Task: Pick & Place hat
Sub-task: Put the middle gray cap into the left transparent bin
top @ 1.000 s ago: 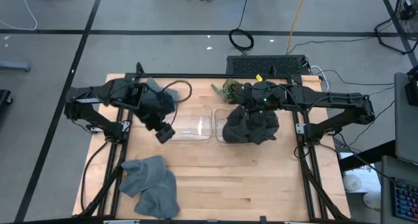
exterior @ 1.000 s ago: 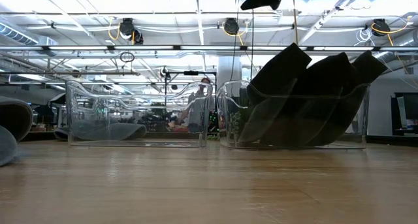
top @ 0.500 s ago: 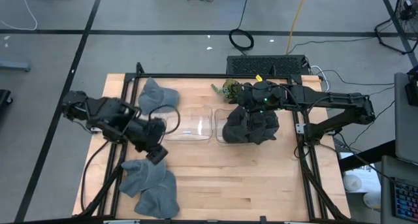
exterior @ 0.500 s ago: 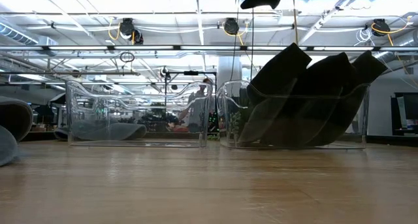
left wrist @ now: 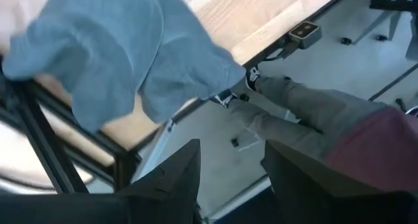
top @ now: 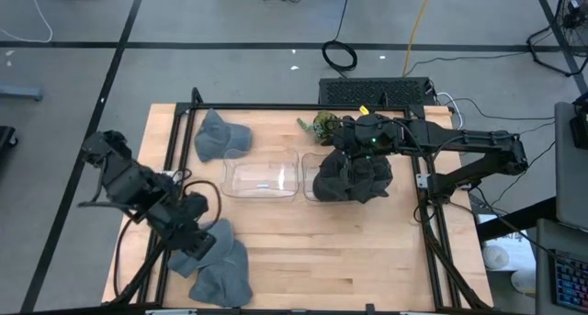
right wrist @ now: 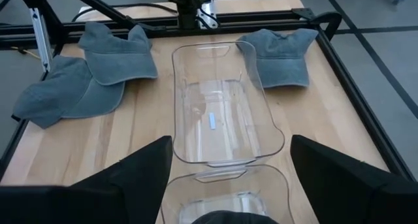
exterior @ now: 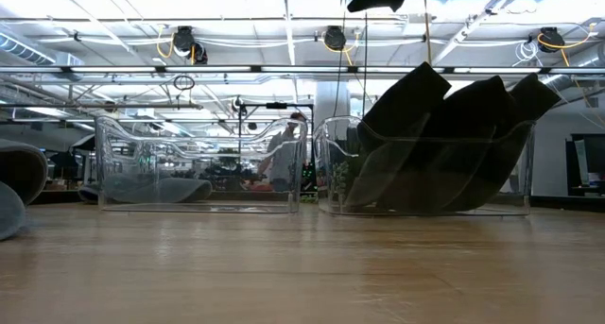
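Two grey hats (top: 219, 264) lie overlapped on the near-left part of the table, also seen in the left wrist view (left wrist: 124, 54) and the right wrist view (right wrist: 91, 77). A third grey hat (top: 220, 136) lies flat at the far left (right wrist: 281, 54). My left gripper (top: 197, 241) hovers open at the far-left edge of the overlapped pair (left wrist: 232, 181), touching nothing. My right gripper (top: 367, 142) waits open above the clear bin of dark hats (top: 351, 177) (right wrist: 225, 185).
An empty clear bin (top: 262, 177) stands mid-table, left of the filled bin (exterior: 425, 154). A green thing (top: 322, 125) sits behind the filled bin. Black frame rails (top: 170, 177) run along the table's sides. A person's leg (left wrist: 307, 113) shows beyond the near table edge.
My left gripper has swung from over the empty bin's left end toward the table's near-left, over to the pair of grey hats. The far-left grey hat, earlier under the arm, now lies uncovered in the same place.
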`<action>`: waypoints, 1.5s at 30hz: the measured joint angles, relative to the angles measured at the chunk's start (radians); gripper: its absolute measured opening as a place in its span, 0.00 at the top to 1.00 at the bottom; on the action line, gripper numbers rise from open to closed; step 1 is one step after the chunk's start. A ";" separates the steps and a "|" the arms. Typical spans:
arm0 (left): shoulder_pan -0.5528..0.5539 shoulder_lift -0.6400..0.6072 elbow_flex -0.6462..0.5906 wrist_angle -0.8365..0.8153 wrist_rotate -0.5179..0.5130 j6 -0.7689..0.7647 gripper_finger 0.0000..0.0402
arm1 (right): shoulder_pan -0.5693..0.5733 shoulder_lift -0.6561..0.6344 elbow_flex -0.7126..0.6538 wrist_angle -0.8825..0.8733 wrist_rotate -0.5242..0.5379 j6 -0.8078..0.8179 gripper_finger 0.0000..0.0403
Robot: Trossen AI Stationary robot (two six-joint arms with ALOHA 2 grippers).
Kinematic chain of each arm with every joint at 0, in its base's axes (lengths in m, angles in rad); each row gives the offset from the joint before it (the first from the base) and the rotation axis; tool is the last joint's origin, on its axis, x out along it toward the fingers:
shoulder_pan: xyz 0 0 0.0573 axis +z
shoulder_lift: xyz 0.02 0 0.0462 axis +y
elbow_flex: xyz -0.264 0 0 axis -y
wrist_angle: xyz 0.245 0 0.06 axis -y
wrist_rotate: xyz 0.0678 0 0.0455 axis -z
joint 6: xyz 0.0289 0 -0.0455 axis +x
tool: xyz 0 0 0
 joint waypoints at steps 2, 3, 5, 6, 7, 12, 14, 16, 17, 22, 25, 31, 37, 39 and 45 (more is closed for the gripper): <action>-0.030 0.001 0.000 0.000 -0.002 -0.077 0.55 | 0.000 0.000 0.000 0.000 0.000 0.000 0.26; -0.047 0.007 0.000 0.003 -0.002 -0.108 0.55 | 0.000 0.000 0.000 0.000 0.000 0.000 0.26; -0.073 0.028 0.000 0.017 0.001 -0.129 0.55 | 0.000 0.000 0.000 0.000 0.000 0.000 0.26; -0.086 0.043 0.000 0.034 0.003 -0.126 0.55 | 0.000 0.000 0.000 0.000 0.000 0.000 0.26; -0.097 0.060 0.000 0.039 0.004 -0.125 0.55 | 0.000 0.000 0.000 0.000 0.000 0.000 0.26; -0.113 0.142 -0.001 -0.017 0.004 -0.126 0.55 | 0.000 0.000 0.000 0.000 0.000 -0.021 0.26; -0.115 0.179 -0.001 -0.058 0.011 -0.127 0.55 | 0.000 0.000 0.000 0.000 0.000 -0.021 0.26; -0.115 0.217 -0.001 -0.081 0.027 -0.127 0.55 | 0.000 0.000 0.000 0.000 0.000 -0.021 0.26; -0.115 0.234 -0.001 -0.081 0.027 -0.122 0.55 | 0.000 0.000 0.000 0.000 0.000 -0.020 0.26; -0.115 0.322 -0.001 -0.079 -0.023 -0.058 0.55 | 0.000 0.000 0.000 0.000 0.000 -0.019 0.27; -0.112 0.369 -0.001 -0.077 -0.067 0.001 0.55 | 0.000 0.000 0.000 0.000 0.000 -0.019 0.27; -0.095 0.447 -0.001 -0.078 -0.090 0.020 0.55 | 0.000 0.000 0.000 0.000 0.000 -0.019 0.27; -0.095 0.428 -0.154 -0.079 0.005 -0.115 0.55 | 0.000 0.000 0.000 0.000 0.000 -0.019 0.27; -0.102 0.388 -0.214 -0.082 0.011 -0.143 0.55 | 0.000 0.000 0.000 0.000 -0.001 -0.019 0.27; -0.100 0.246 -0.320 -0.078 -0.059 -0.137 0.55 | 0.000 0.000 0.000 0.001 -0.001 -0.007 0.27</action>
